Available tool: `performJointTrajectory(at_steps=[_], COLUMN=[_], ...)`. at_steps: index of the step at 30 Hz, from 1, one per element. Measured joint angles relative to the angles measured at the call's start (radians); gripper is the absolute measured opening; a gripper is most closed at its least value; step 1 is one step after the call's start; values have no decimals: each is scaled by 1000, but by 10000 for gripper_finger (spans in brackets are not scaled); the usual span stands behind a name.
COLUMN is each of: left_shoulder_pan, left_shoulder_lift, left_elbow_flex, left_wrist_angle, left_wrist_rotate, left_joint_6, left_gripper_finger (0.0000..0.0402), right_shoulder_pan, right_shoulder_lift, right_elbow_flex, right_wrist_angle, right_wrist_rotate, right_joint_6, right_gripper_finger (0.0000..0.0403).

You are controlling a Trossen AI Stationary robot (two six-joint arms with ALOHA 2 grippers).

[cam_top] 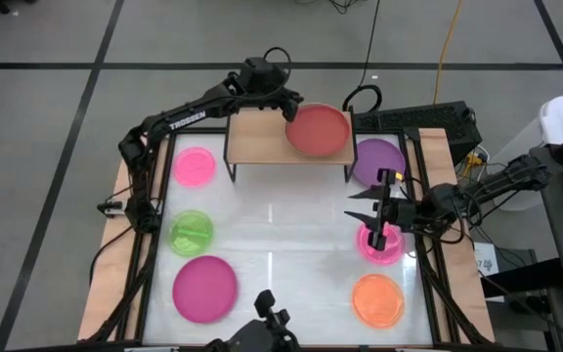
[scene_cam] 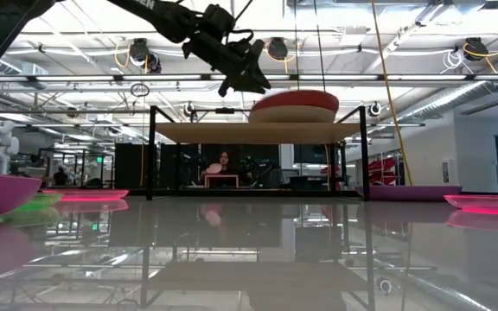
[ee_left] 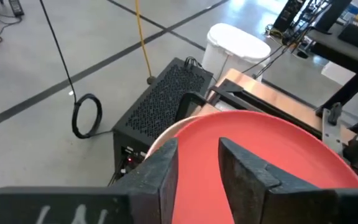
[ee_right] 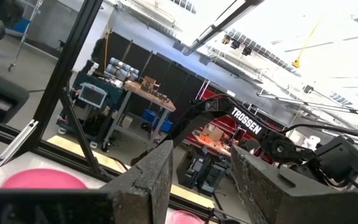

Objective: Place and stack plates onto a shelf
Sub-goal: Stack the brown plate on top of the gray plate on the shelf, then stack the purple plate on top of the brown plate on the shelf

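Two arms worked over a white surface when this was recorded. The left gripper stood at the upper centre of the high view, its fingers narrowly parted at the rim of the red plate, pinching nothing. That plate lay on a beige one on the right half of the shelf, so the placing step appeared complete and a release under way; the next move probably called for lifting clear without dragging the stack. The right gripper hung over the small pink plate at right centre, fingers spread and empty, apparently idle. A purple plate lay beside the shelf, an orange plate at lower right, and pink, green and magenta plates down the left. Beyond lay a workshop with ceiling lights and a grey floor.
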Motion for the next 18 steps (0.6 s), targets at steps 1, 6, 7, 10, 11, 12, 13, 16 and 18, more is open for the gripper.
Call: performJointTrajectory(at_steps=[1, 6, 7, 10, 11, 12, 13, 16, 18], left_shoulder_pan=[0, 11, 11, 0, -8, -18, -30, -69, -98], left_shoulder_lift=[-8, -83, -105, -174, -203, -229, -256, -342, -395], left_elbow_flex=[0, 0, 0, 0, 0, 0, 0, 0, 0], left_wrist_angle=[-10, -29, -33, -38, -39, -39, -38, -70, -105], left_wrist_rotate=[0, 11, 23, 72, 87, 90, 91, 89, 88], left_joint_6=[-2, 10, 19, 63, 78, 92, 107, 168, 208], left_gripper_finger=[121, 122, 122, 122, 122, 122, 122, 122, 122], right_shoulder_pan=[0, 0, 0, 0, 0, 0, 0, 0, 0], right_shoulder_lift=[0, 0, 0, 0, 0, 0, 0, 1, 0], right_elbow_flex=[0, 0, 0, 0, 0, 0, 0, 0, 0], right_wrist_angle=[-2, -15, -22, -52, -64, -77, -89, -125, -152], right_wrist_rotate=[0, 21, 38, 147, 204, 269, 329, 483, 492], right_joint_6=[0, 2, 4, 50, 67, 78, 87, 99, 97], right_gripper_finger=[144, 144, 144, 144, 144, 144, 144, 144, 144])
